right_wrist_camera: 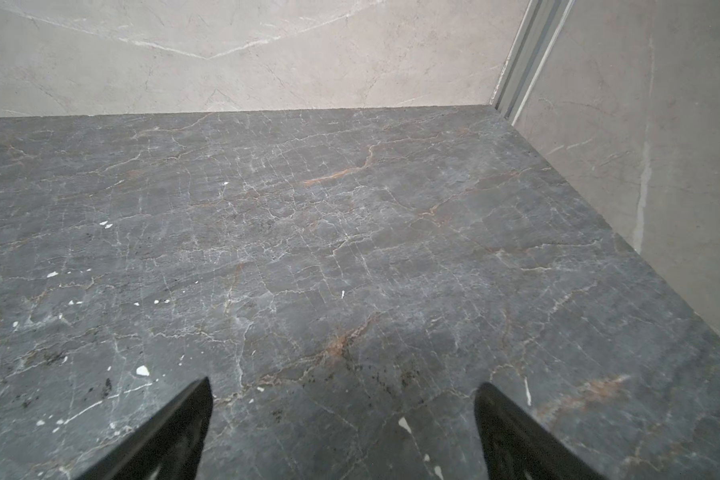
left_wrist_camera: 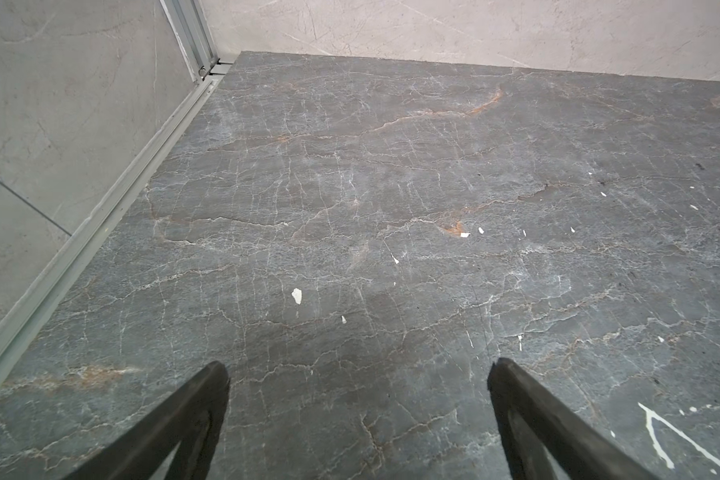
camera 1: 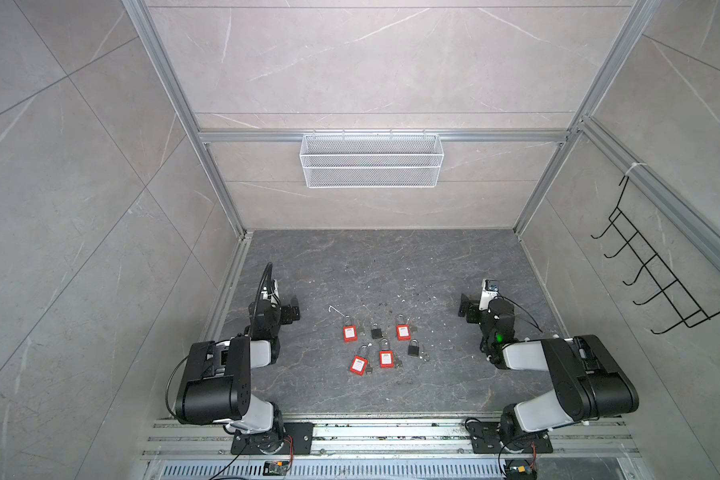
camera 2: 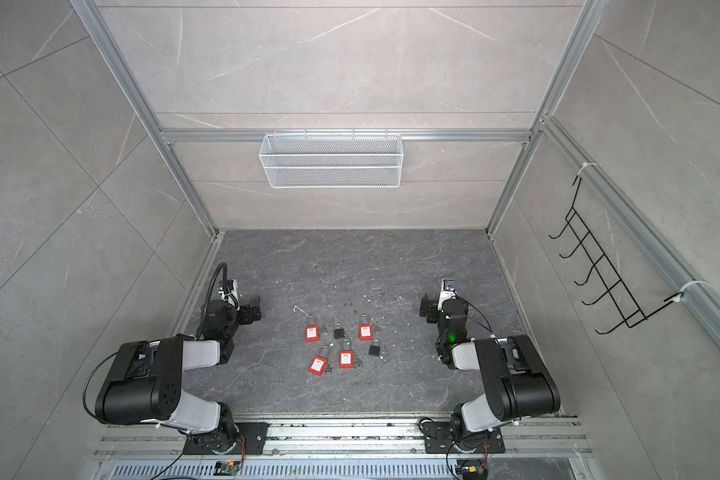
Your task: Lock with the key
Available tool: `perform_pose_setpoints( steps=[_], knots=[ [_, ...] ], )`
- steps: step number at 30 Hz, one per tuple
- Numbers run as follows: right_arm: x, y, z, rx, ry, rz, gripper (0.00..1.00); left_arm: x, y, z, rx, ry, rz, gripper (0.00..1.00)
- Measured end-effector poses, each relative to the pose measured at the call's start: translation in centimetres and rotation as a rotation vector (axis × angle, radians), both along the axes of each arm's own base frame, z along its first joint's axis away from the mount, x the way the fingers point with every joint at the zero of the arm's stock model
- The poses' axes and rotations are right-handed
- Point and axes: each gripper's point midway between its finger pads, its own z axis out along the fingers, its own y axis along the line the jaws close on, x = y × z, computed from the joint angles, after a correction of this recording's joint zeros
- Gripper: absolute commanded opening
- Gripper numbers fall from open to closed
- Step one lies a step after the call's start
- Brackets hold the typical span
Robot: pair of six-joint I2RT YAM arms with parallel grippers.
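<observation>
Risks: the key [camera 1: 423,356] looks flat and tiny, so fingers may skid it across the worktop [camera 1: 391,266] instead of lifting it. The locks sit close, so wide jaws could shove neighbours. Key-to-lock pairing can't be read, so a wrong match is possible.

Both pincers are released with nothing between the fingers: left pincer [camera 1: 290,309] left of centre in both top views, right pincer [camera 1: 465,306] right of centre. The padlock cluster [camera 1: 381,343], four red and two black, lies mid-frame between them, well apart from both. The probable key is just beside the lower-right black padlock [camera 1: 413,348], nearer the right pincer. Wrist views show bare worktop only.
</observation>
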Motion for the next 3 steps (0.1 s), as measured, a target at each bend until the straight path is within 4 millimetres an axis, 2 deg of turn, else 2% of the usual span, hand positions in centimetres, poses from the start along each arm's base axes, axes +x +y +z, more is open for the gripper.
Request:
perform_pose_setpoints(
  steps=[3],
  knots=[
    [0.16,-0.04,0.14,0.006,-0.004,0.007,0.99,0.00,0.00,0.00,0.000,0.000,0.000,1.00]
  ],
)
